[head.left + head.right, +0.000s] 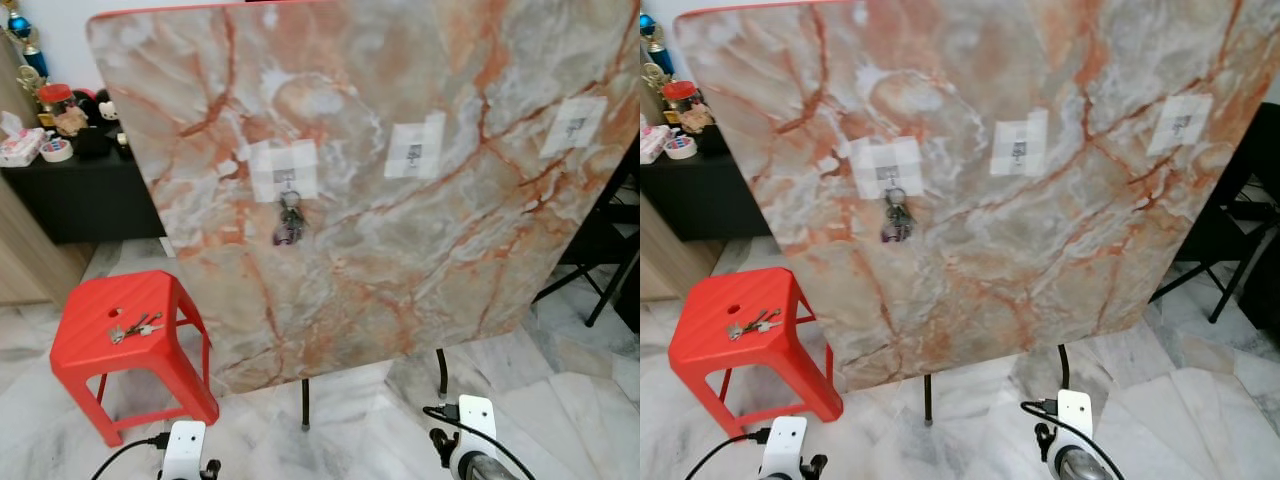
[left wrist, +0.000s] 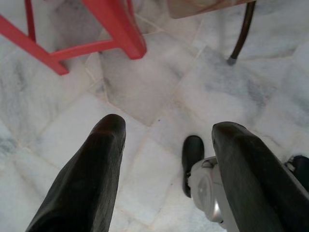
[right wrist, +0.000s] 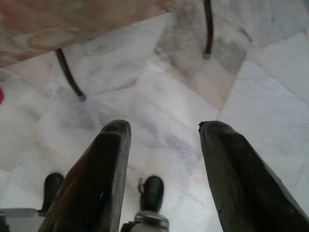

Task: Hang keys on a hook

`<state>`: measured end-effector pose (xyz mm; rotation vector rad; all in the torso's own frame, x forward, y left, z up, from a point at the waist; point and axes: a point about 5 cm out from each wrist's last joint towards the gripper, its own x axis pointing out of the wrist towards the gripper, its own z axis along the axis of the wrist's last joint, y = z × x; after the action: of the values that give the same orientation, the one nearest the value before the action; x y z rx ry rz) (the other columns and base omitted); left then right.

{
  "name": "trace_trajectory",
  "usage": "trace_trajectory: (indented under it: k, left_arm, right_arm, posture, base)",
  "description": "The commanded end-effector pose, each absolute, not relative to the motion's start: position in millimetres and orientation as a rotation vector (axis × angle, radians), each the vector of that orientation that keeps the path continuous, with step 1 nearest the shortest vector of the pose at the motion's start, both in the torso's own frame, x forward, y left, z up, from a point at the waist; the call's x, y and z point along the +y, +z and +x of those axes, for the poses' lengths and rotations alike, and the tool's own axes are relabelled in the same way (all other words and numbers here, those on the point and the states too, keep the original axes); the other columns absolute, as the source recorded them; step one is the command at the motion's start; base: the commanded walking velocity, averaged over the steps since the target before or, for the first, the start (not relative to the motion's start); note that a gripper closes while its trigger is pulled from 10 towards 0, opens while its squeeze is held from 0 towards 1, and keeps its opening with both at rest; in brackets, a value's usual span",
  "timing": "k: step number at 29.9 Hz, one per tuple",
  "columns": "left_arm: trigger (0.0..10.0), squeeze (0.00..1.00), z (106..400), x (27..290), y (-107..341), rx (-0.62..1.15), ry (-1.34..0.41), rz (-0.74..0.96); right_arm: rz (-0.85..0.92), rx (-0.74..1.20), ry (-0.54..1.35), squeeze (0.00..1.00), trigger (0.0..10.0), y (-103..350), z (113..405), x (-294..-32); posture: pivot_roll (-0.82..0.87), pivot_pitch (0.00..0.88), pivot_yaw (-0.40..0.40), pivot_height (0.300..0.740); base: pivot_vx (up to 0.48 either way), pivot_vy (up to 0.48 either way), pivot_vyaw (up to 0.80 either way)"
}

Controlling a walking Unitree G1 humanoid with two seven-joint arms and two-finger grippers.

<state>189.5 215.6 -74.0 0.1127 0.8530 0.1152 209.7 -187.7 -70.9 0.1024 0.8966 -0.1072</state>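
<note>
A big marble-patterned board (image 1: 400, 230) stands tilted upright on thin dark legs, and everything else sits around it. Three hooks are fixed to its face on white tape patches: the leftmost hook (image 1: 286, 181) carries a bunch of keys (image 1: 290, 222) already hanging down against the marble, while the middle hook (image 1: 415, 153) and the right hook (image 1: 577, 126) are bare. Down to the board's lower left, a red plastic stool (image 1: 128, 345) holds a second set of keys (image 1: 135, 327) lying flat on its seat (near the small hole in the top). Behind the board's left edge, a black cabinet (image 1: 85, 190) carries a clutter of small items, including a red-lidded jar (image 1: 55, 99) with contents too small to make out.

Both arms hang low in front of the board. The left gripper (image 2: 164, 159) is spread wide and empty over the pale floor tiles (image 2: 145, 82), close to the stool's leg. The right gripper (image 3: 164, 164) is likewise spread, grasping nothing, near the board's legs.
</note>
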Motion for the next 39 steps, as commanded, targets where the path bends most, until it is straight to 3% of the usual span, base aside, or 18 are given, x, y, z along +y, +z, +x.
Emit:
trace_trajectory:
  k: [1, 11, 39]
  left_arm:
    - [10.0, 0.00, 186.3, 217.8, -75.6, 0.875, 0.127, 0.111]
    - [10.0, 0.00, 184.7, 219.3, -76.1, 0.875, 0.143, 0.097]
    - [10.0, 0.00, 186.0, 219.9, -75.3, 0.871, 0.156, 0.077]
  right_arm:
    - [0.111, 0.907, -0.110, 0.00, 10.0, -72.3, 207.3, -187.3]
    - [0.108, 0.897, -0.104, 0.00, 10.0, -71.7, 208.1, -187.5]
    - [0.109, 0.898, -0.101, 0.00, 10.0, -71.7, 208.2, -187.4]
  posture:
    - [0.09, 0.000, -0.046, 0.740]
    - [0.09, 0.000, -0.047, 0.740]
    - [0.09, 0.000, -0.049, 0.740]
  base:
    - [0.000, 0.296, 0.00]
    - [0.000, 0.296, 0.57]
    - [0.000, 0.310, 0.00]
